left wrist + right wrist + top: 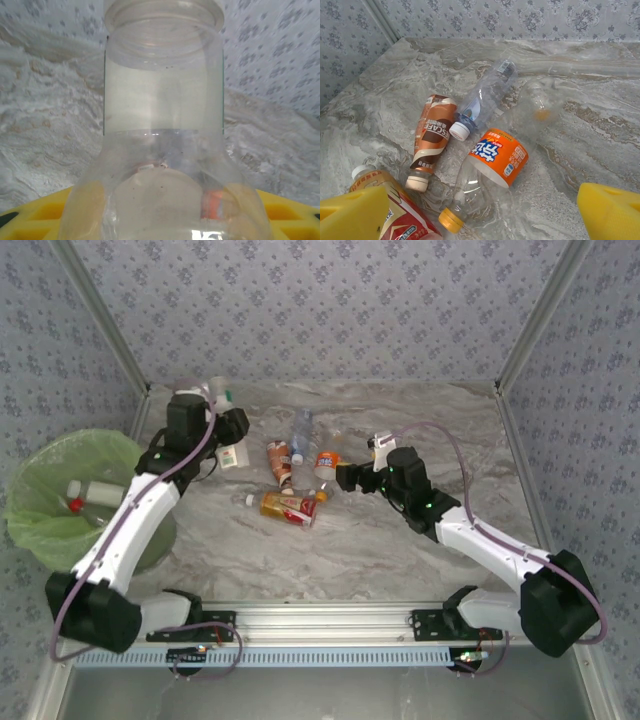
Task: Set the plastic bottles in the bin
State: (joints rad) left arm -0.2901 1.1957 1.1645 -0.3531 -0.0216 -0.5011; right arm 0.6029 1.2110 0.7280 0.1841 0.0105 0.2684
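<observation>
Work is partway: two plastic bottles (95,492) lie in the bin (35,530), and a cluster (288,506) (brown, orange, red labels) waits on the counter (300,560). Left tool (215,408) grips a clear bottle (162,100) at far left, short of the bin; right tool (482,212) hangs wide open over the cluster.

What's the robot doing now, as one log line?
left pincer: shut on clear bottle | right pincer: open, by orange bottle
</observation>
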